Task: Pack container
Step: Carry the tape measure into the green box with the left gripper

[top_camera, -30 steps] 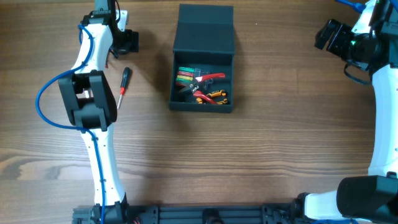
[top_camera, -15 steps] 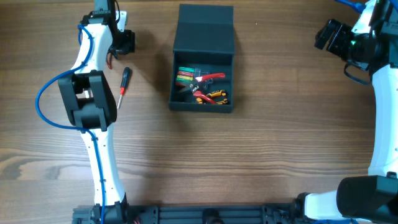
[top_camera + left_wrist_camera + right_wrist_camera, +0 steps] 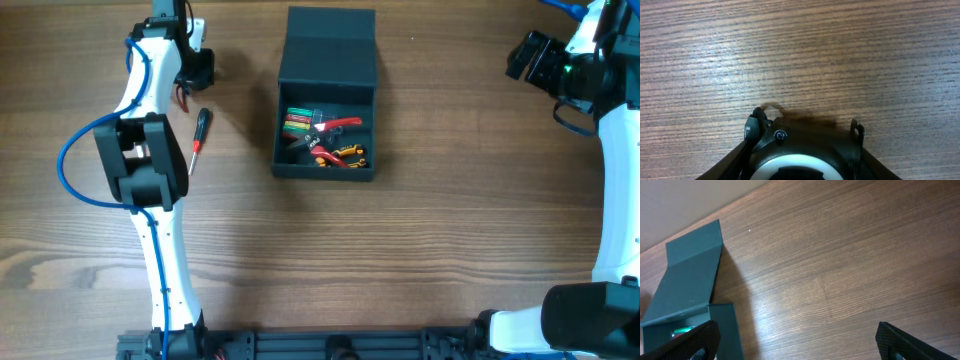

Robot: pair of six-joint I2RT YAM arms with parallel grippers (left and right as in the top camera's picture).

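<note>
While the right gripper [image 3: 520, 55] is hovering over the far right corner of the wooden table [image 3: 450, 250], its fingers [image 3: 696, 341] are standing spread wide apart and gripping nothing. The dark teal container [image 3: 323, 172] is sitting open at the middle of the table, with its flap lid [image 3: 330, 45] lying folded back behind it. Red-handled pliers [image 3: 338, 125] and orange-handled pliers [image 3: 347, 155] are lying inside. A red-and-black screwdriver [image 3: 198, 135] is lying left of the container, well apart from it. The left gripper [image 3: 197, 70] is hanging near the screwdriver's far end. Its fingers are standing about half open.
</note>
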